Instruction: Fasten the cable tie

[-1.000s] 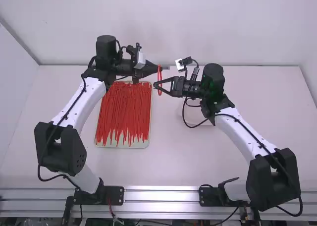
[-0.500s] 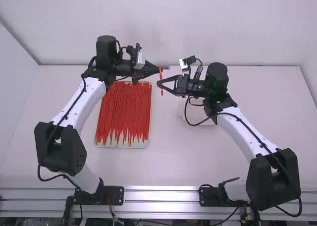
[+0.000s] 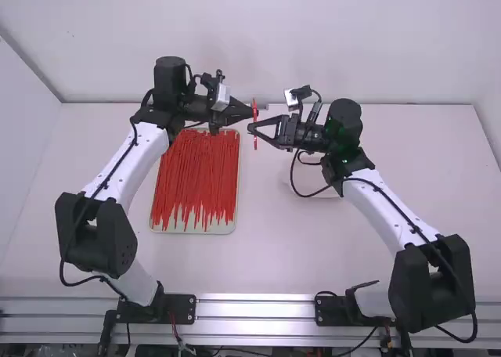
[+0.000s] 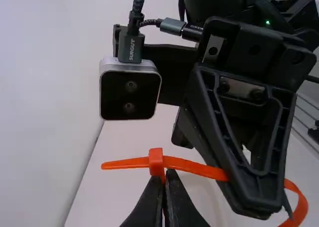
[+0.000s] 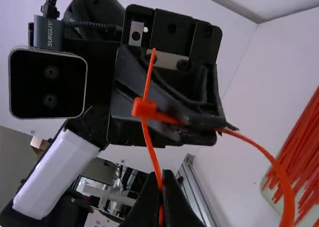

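A red cable tie hangs in the air between both grippers, above the table's far middle. My left gripper is shut on the tie just below its head, with the strap running sideways past the right arm's gripper body. My right gripper is shut on the strap's thin tail, which passes through the head. The rest of the strap curves out in a loop beside the left gripper.
A tray heaped with several loose red cable ties lies under the left arm. A pale flat object lies on the table beneath the right forearm. Bare table spreads to the right and front.
The right wrist has risen and shifted slightly right, still holding the tail. The tie's loop looks narrower than before. The left arm has barely moved.
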`<state>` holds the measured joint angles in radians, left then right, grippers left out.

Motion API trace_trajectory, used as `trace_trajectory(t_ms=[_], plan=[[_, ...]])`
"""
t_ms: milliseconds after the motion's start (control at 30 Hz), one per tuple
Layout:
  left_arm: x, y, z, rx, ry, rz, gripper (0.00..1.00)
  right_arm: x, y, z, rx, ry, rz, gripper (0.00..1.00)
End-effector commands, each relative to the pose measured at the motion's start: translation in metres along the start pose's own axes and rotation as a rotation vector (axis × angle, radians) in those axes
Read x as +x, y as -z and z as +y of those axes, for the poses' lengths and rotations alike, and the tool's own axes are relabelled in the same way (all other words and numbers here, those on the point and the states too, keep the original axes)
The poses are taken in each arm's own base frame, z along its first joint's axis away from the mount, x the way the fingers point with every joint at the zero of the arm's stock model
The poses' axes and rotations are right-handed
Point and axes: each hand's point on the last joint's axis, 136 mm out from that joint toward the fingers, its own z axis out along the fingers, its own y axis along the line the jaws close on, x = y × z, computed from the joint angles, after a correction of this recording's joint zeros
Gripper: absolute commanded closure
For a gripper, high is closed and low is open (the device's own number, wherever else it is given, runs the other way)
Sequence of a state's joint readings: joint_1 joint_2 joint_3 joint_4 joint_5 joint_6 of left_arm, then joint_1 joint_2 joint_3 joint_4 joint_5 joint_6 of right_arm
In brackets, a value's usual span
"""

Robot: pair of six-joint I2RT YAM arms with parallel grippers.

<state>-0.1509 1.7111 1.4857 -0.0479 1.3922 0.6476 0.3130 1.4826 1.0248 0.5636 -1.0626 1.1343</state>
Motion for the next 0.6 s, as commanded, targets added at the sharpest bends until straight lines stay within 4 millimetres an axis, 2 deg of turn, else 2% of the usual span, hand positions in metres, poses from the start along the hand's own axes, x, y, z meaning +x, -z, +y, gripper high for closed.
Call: trace_trajectory(t_ms=[0, 567], plan=[[-0.009, -0.003, -0.018, 0.086, 0.013, -0.057, 0.98, -0.018, 0.01, -0.002, 0.035, 0.009, -0.097, 1.0], [-0.001, -0.019, -0.033, 0.132, 0.051, -0.064, 0.98, -0.032, 0.018, -0.008, 0.063, 0.016, -0.161, 1.0]])
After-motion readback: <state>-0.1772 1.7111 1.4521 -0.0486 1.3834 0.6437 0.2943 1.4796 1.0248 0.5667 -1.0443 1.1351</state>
